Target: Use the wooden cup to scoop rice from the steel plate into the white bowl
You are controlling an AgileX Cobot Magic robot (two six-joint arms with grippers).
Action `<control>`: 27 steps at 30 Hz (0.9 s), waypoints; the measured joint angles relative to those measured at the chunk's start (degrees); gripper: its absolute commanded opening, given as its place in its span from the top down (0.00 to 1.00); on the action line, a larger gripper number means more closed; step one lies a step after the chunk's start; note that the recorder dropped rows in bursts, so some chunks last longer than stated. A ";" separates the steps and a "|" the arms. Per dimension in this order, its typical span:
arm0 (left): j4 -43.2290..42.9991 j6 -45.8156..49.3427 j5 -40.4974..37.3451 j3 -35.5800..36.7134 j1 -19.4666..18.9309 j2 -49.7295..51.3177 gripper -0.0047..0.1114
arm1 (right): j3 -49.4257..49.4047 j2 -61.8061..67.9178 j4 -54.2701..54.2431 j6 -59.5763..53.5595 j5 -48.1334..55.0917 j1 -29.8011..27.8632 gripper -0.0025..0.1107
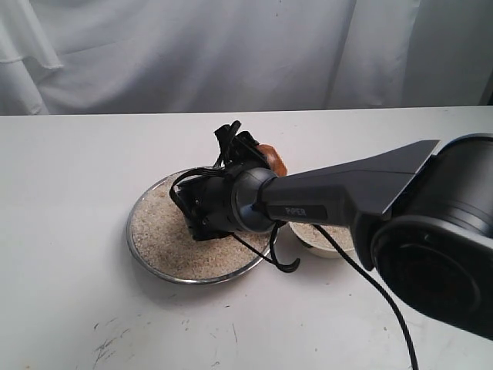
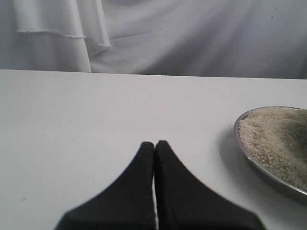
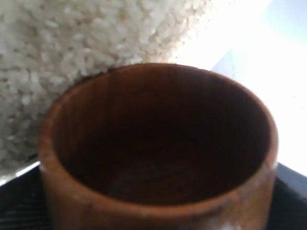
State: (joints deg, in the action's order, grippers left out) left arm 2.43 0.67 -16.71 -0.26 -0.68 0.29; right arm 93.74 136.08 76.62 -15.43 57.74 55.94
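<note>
The steel plate (image 1: 146, 250) lies at the table's middle, covered with rice (image 1: 166, 235). My right arm reaches across it from the right. My right gripper (image 1: 256, 154) is shut on the wooden cup (image 1: 273, 160) over the plate's far right edge. In the right wrist view the wooden cup (image 3: 158, 143) fills the frame; its dark inside holds no grains and the rice (image 3: 72, 43) lies just beyond its rim. The white bowl (image 1: 323, 245) stands right of the plate, half hidden by the arm, with some rice in it. My left gripper (image 2: 154, 143) is shut and empty, left of the steel plate (image 2: 254, 160).
A white cloth backdrop (image 1: 231, 54) hangs behind the table. A black cable (image 1: 362, 277) loops from the right arm over the table in front of the bowl. Scuff marks (image 1: 108, 343) show on the near left tabletop.
</note>
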 measured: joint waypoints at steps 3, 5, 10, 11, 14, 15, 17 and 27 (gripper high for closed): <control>0.00 0.00 0.00 0.00 0.00 0.00 0.96 | 0.04 0.00 -0.34 0.00 0.00 0.11 0.98; 0.00 0.00 0.00 0.00 0.00 0.00 0.96 | 0.04 0.00 -0.45 -0.45 0.11 0.52 0.98; 0.00 0.00 0.00 0.00 0.00 0.00 0.96 | 0.04 -0.11 -1.04 -1.07 0.21 0.63 0.98; 0.00 0.00 0.00 0.00 0.00 0.00 0.96 | 0.04 -0.11 -1.29 -1.07 0.21 0.63 0.98; 0.00 0.00 0.00 0.00 0.00 0.00 0.96 | 0.04 -0.11 -1.39 -1.07 0.21 0.66 0.98; 0.00 0.00 0.00 0.00 0.00 0.00 0.96 | 0.04 -0.11 -1.39 -1.07 0.21 0.66 0.98; 0.00 0.00 0.00 0.00 0.00 0.00 0.96 | 0.04 -0.11 -1.42 -1.07 0.21 0.66 0.98; 0.00 0.00 0.00 0.00 0.00 0.00 0.96 | 0.54 -0.21 -2.35 -1.13 -1.26 1.76 0.98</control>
State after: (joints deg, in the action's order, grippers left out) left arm 2.43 0.67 -16.71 -0.26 -0.68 0.29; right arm 94.29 135.86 74.27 -16.56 56.48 57.70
